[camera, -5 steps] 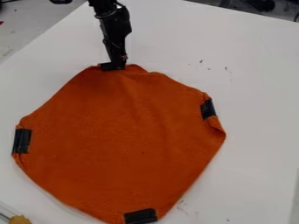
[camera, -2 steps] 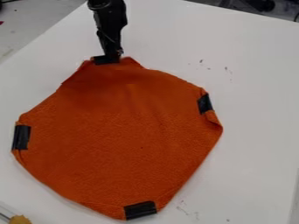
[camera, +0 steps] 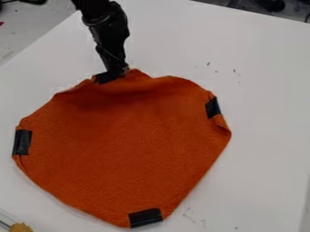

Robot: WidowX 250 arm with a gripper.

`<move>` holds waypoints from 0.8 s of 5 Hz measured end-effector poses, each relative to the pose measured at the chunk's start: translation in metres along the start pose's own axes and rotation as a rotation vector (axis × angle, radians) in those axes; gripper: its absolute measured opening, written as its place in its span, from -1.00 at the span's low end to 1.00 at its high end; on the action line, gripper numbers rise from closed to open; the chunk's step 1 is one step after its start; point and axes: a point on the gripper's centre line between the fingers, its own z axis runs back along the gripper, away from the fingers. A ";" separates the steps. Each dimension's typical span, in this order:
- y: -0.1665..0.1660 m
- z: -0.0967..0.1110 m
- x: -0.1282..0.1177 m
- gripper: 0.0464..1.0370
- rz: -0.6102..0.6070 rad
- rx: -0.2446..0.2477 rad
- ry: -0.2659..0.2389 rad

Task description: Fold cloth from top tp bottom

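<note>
Cloth (camera: 130, 149) plain orange w/ blk patches (camera: 145, 217); table (camera: 260, 118) white.

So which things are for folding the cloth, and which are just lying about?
For the folding:
- orange cloth, with black patches at its edges
- gripper, holding its top edge

Just lying about:
- yellowish lump, bottom left
- dark things, top right
</note>
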 end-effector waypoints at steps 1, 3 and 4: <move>-0.025 -0.007 -0.013 -0.98 0.052 -0.032 -0.026; -0.045 -0.019 -0.018 -0.98 0.064 -0.067 -0.045; -0.050 -0.024 -0.025 -0.94 0.072 -0.078 -0.025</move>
